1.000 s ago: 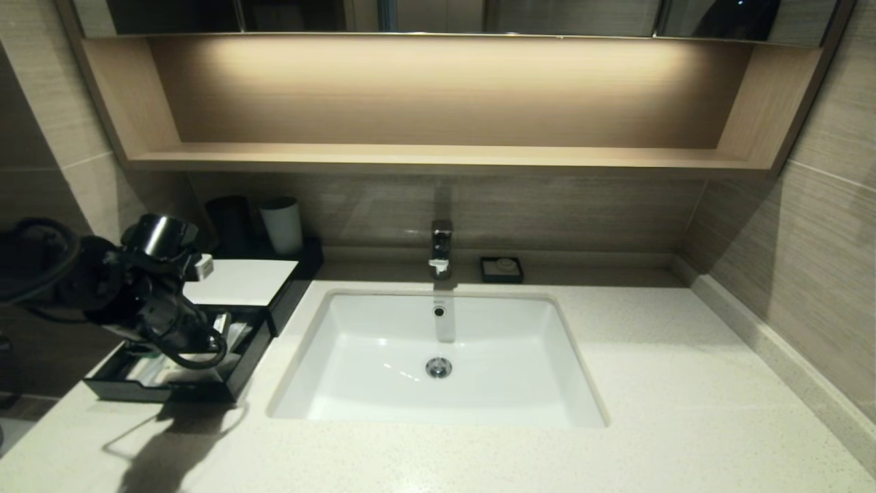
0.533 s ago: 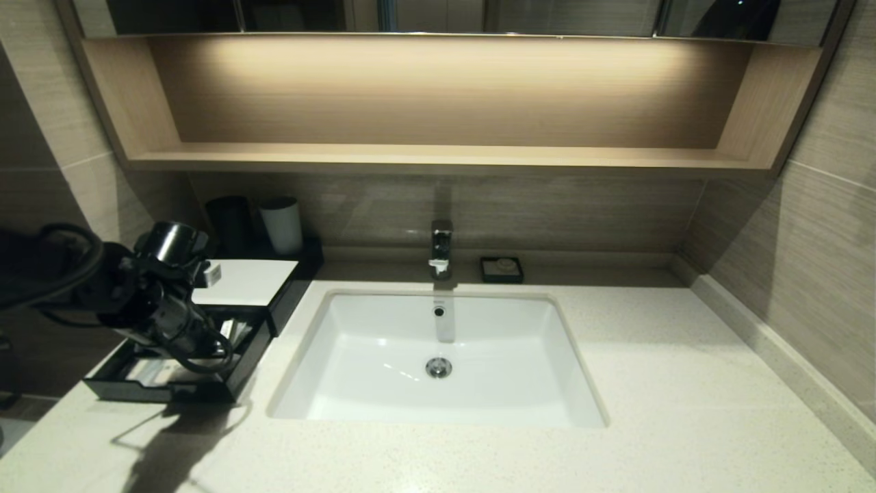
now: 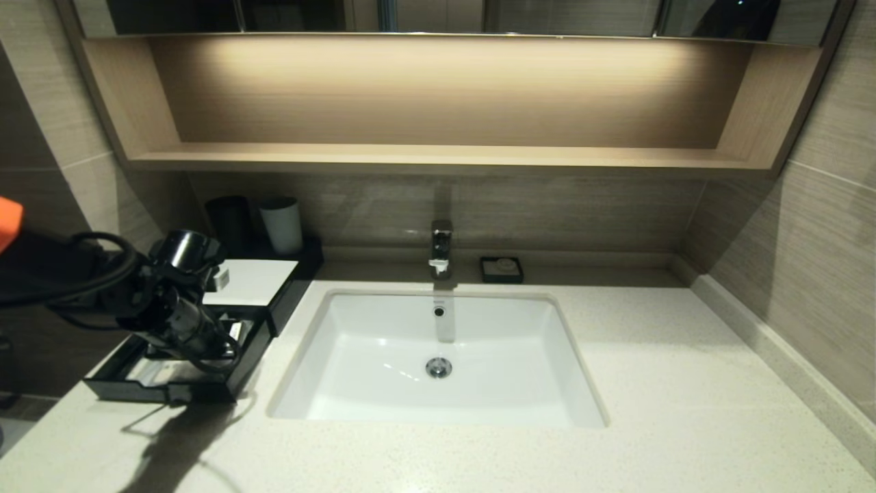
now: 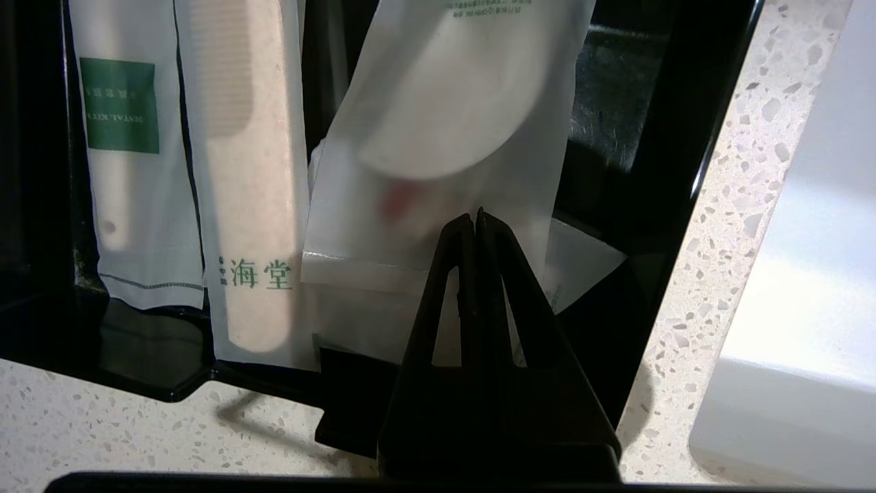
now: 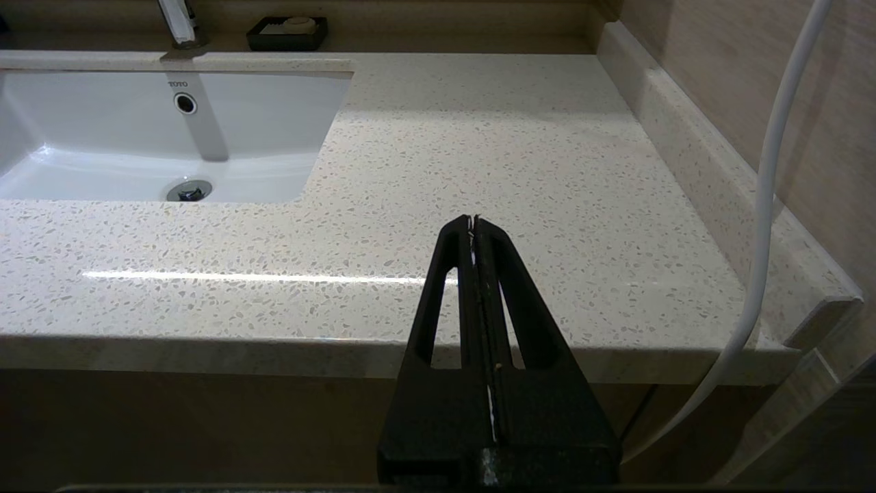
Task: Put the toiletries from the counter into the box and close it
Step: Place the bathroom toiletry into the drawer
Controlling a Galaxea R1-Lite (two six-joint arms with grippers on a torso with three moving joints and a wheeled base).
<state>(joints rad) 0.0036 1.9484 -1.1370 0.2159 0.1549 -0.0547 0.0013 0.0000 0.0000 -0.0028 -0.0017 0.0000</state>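
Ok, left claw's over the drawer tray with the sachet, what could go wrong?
The left claw seems to pinch only the edge of the sachet, so it could slip out. The sachet lies beside the long packets in the drawer tray; left there, it may ride up and jam the tray on closing. Right claw sits parked.

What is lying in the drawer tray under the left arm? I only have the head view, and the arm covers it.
Observer: The left wrist view shows three wrapped items in the tray: a packet with a green label, a long sleeve holding a pale comb, and a clear sachet with a white disc.
Operator: Is the left gripper open?
Observer: No. The left gripper is shut, its tips in front of the sachet, with nothing showing between them.
Operator: And the right gripper?
Observer: The right gripper is shut too, facing the counter from before its front edge.
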